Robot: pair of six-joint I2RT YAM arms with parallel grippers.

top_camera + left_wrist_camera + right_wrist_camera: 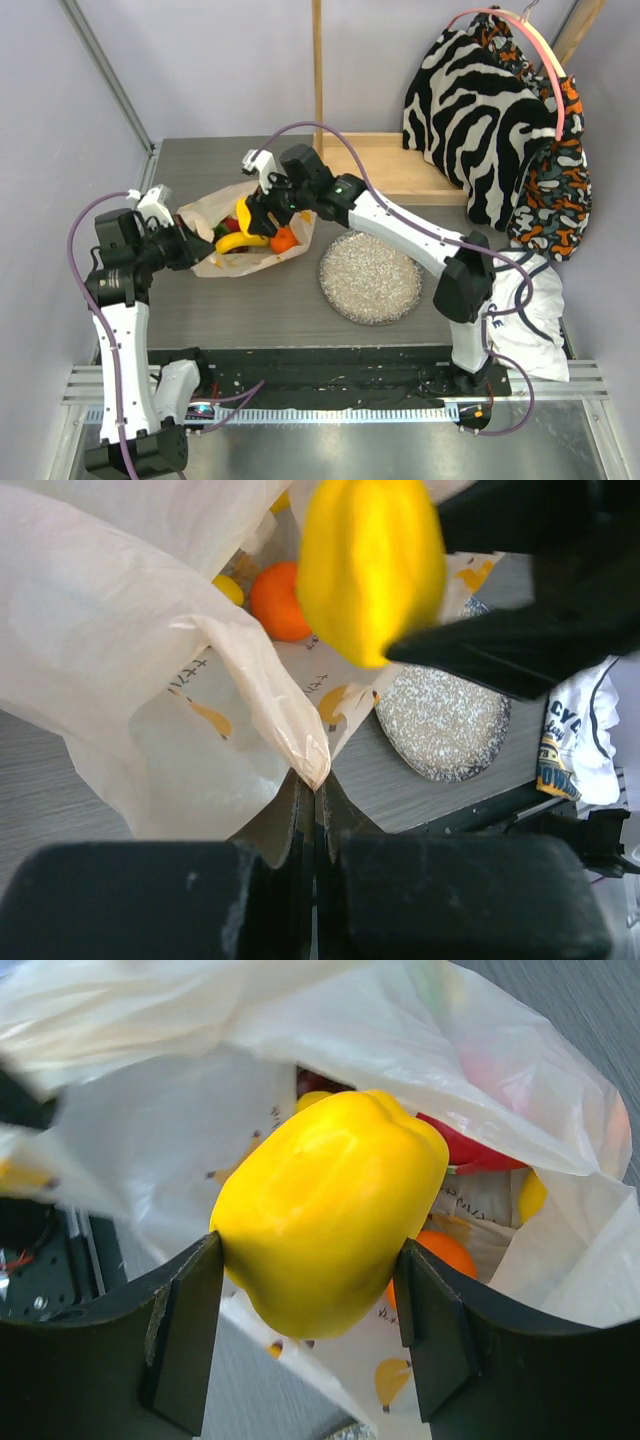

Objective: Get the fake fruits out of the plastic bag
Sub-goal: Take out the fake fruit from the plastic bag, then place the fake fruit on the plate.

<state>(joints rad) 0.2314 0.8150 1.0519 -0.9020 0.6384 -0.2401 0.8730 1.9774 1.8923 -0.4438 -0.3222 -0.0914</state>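
Currently the right gripper (310,1305) grips the yellow pepper (330,1210) at the open mouth of the plastic bag (100,630), left of the plate (370,277), while the left gripper (315,810) pinches the bag's left edge, which should hold firm as the pepper lifts clear.

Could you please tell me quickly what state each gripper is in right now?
Left gripper: closed, pinching the edge of the plastic bag.
Right gripper: closed on the yellow pepper, holding it at the bag's mouth.

A speckled grey plate (370,277) rests on the table (250,310), zebra-print cloth (455,100) behind.
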